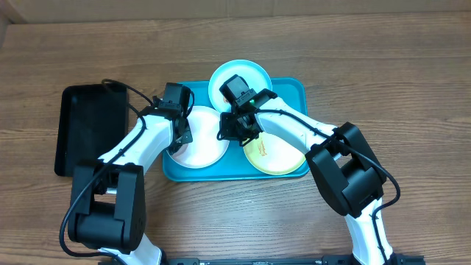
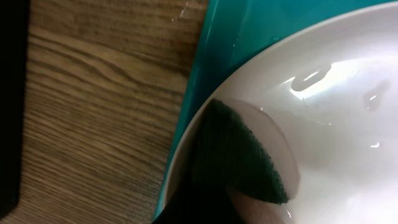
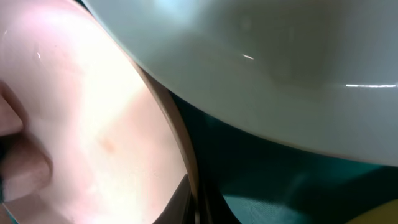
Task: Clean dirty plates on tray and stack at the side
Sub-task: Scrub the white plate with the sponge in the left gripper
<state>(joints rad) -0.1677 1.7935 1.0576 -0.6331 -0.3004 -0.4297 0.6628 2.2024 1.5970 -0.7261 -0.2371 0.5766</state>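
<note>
Left pincer (image 1: 179, 135): lowered at the left rim of the white plate (image 1: 200, 143), left of the frame's middle. In its wrist view a dark green pad (image 2: 239, 155) lies on the plate's inner rim, coming out of the dark lower edge. I cannot tell whether the fingers are clamped on it.
Right pincer (image 1: 235, 129): at the white plate's right rim, where the three plates come closest together. Its jaws are hidden from above and its wrist view is too blurred to say whether they are apart or together.
White plate: lower left part of the tray (image 1: 294, 92), between the two pincers. It shows wet glints in the left wrist view and a small orange smear (image 3: 109, 144) in the right wrist view.
Yellow-green plate (image 1: 276, 153): lower right of the tray, just below and right of the right pincer.
Tray: turquoise, in the middle of the frame, with all three plates on it.
Light blue plate (image 1: 254, 75): top of the tray, overhanging its upper edge, just above the right pincer.
Black tray (image 1: 92, 129): left of the frame, apart from the turquoise tray.
Table (image 1: 383, 66): wood grain, under everything.
</note>
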